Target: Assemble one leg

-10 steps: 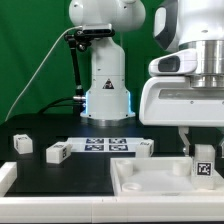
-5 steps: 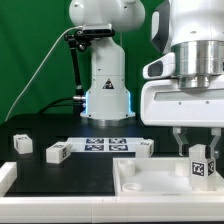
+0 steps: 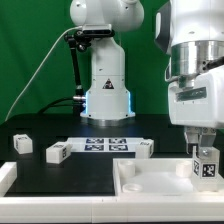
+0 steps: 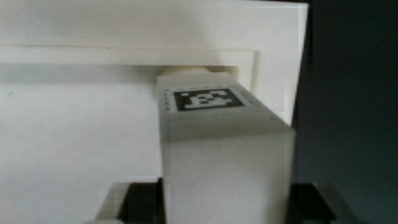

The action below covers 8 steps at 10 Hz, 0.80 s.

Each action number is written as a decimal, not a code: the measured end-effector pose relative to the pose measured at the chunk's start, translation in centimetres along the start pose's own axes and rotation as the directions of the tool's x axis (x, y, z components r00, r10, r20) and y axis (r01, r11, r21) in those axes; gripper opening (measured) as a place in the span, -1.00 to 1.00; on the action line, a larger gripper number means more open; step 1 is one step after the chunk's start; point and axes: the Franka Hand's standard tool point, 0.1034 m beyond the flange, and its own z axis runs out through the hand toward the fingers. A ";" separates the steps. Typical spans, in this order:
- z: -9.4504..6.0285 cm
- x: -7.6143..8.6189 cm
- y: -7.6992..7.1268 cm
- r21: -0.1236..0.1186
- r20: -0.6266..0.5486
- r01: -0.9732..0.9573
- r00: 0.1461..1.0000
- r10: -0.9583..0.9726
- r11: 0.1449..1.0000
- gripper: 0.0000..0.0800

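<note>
From the exterior view, the robot arm hangs over the exterior view's right side of the black counter (image 3: 60,180). Its end effector (image 3: 203,152) points down and is closed on the leg (image 3: 205,165), a small white block with a black-and-white tag on its face. The leg stands upright, just above the big white tabletop (image 3: 150,185) lying at the front. I cannot tell from here if the leg's bottom end touches the tabletop yet. Farther back, the marker board (image 3: 106,146) lies flat on the counter. Three more small white blocks sit well apart from the arm: one (image 3: 58,152) beside the marker board, one (image 3: 22,144) toward the exterior view's left, and one (image 3: 144,147) at the board's other end.

In the wrist view, the leg (image 4: 222,130) fills the lower middle of the picture, with its tag showing. The two dark fingers (image 4: 134,205) squeeze it from both sides. The leg's far end sits right at a dip in the tabletop (image 4: 107,95), under a white ledge.

What could go wrong? The leg may not line up with its hole. Then pushing down could jam it, or tip it crooked. If the squeeze is weak, the leg could slip or twist between the fingers. A hard push could also slide the tabletop away.
</note>
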 end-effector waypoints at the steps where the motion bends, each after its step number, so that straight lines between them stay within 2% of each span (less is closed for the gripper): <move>1: 0.0 0.1 0.0 -0.005 0.010 -0.093 0.996 0.093 0.996 -0.25; 3: 0.0 0.1 0.1 -0.007 0.024 -0.180 0.983 0.180 0.984 -0.25; 4: 0.0 0.1 0.1 -0.008 0.027 -0.187 0.982 0.188 0.982 -0.19; 5: 0.0 0.2 0.0 -0.005 0.027 -0.114 0.993 0.114 0.994 -0.19; 6: -0.1 0.5 -0.2 0.000 0.028 -0.050 0.998 0.050 0.999 0.28; 7: -0.1 0.5 -0.2 0.001 0.028 0.000 1.000 0.000 1.000 0.53; 8: -0.1 0.5 -0.2 0.004 0.026 0.122 0.992 -0.122 0.993 0.53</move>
